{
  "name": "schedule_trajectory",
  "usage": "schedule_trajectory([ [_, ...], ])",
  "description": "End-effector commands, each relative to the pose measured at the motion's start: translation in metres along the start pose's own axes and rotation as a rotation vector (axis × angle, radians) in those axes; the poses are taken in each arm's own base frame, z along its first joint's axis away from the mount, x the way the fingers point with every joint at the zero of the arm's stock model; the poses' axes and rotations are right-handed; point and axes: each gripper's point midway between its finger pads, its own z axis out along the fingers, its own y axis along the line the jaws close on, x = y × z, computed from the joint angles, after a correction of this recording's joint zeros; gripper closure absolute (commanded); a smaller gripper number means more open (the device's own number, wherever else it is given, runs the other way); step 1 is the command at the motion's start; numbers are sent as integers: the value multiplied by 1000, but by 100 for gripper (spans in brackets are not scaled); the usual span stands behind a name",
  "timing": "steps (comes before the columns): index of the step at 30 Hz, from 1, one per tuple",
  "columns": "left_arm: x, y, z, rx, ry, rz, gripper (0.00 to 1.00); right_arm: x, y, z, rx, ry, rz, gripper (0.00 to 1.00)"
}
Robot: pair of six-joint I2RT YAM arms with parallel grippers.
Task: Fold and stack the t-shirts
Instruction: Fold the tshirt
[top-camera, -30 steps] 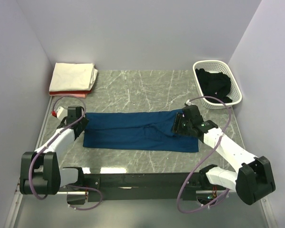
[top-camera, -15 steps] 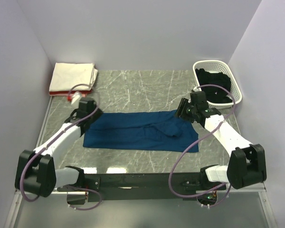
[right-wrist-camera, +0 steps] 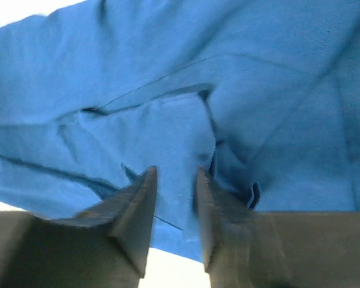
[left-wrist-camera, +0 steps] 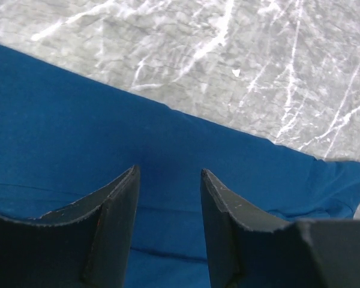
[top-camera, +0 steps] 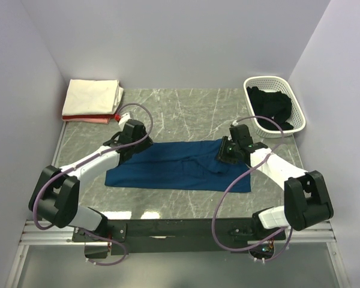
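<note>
Near edge: both arms reach forward from their bases over the grey marbled surface (top-camera: pixel 180 114).

Navy blue t-shirt (top-camera: pixel 177 168) lies spread flat across the middle of the surface as a long strip running left to right. There are loose folds and a bunched wrinkle toward its right end.

Left gripper (top-camera: pixel 131 144): over the far left part of the shirt, just inside its far edge. In the left wrist view the left gripper (left-wrist-camera: pixel 169 174) has its jaws parted. Flat blue cloth (left-wrist-camera: pixel 60 138) shows through the gap and bare surface (left-wrist-camera: pixel 228 54) lies beyond the hem. Nothing is held.

Right gripper (top-camera: pixel 225 153): over the wrinkled right part of the shirt. In the right wrist view the right gripper (right-wrist-camera: pixel 174 173) has its jaws apart by a narrow gap. Creased cloth (right-wrist-camera: pixel 168 72) lies below them, none pinched between.

Far left corner: folded cream-white t-shirt (top-camera: pixel 93 96) stacked on a pink-red t-shirt (top-camera: pixel 84 119), well apart from both grippers.

Far right corner: white lattice basket (top-camera: pixel 265 79) with a black t-shirt (top-camera: pixel 270 105) heaped inside it.
</note>
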Motion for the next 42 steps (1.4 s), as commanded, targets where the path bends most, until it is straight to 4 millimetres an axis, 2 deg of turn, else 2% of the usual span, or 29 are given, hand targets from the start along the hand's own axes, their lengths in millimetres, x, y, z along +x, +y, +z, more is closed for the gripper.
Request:
schedule_trajectory([
  [1, -17, -31, -6, 90, -36, 15, 50, 3, 16, 5, -41, -16, -36, 66],
  [2, -17, -32, -7, 96, -37, 18, 50, 9, 20, 5, -50, -10, -53, 72],
  [3, -17, -32, -8, 96, -34, 18, 50, 10, 23, 2, -58, -14, -58, 73],
  [9, -8, -44, -5, 136, 3, 46, 51, 36, 40, -7, -126, 12, -138, 75],
  [17, 15, -67, 3, 177, 70, 97, 53, 89, 36, -6, -175, 110, -210, 76],
  [23, 31, -88, 5, 206, 109, 146, 52, 110, 33, -12, -203, 129, -217, 77],
  [25, 35, -94, 6, 214, 117, 168, 50, 107, 34, -22, -203, 106, -196, 77],
  [27, 45, -102, 7, 223, 135, 196, 49, 90, 32, -33, -166, 17, -142, 76],
  [28, 44, -112, 6, 241, 130, 212, 48, 89, 24, -38, -121, 7, -120, 75],
  [30, 62, -123, 9, 250, 160, 265, 47, 57, 15, -52, -45, -122, -48, 74],
  [31, 61, -137, 6, 269, 150, 287, 46, 52, 10, -57, -21, -136, -31, 74],
  [32, 72, -147, 3, 286, 162, 320, 46, 41, 9, -63, -18, -170, -10, 74],
  [33, 82, -146, 10, 268, 177, 360, 46, 27, 0, -67, -10, -199, 43, 74],
  [34, 87, -164, 4, 299, 175, 382, 45, 18, -1, -69, -24, -220, 66, 74],
  [36, 102, -166, 12, 279, 206, 415, 44, 3, -13, -68, -37, -216, 119, 74],
  [38, 106, -178, 9, 302, 208, 415, 44, -10, -14, -60, -41, -210, 126, 75],
  [40, 110, -181, 8, 315, 221, 399, 43, -24, -3, -54, -101, -207, 109, 68],
  [41, 110, -180, 8, 311, 220, 393, 43, -22, -5, -41, -96, -165, 107, 66],
  [42, 108, -181, 5, 311, 216, 390, 43, -23, -2, -36, -106, -153, 88, 64],
])
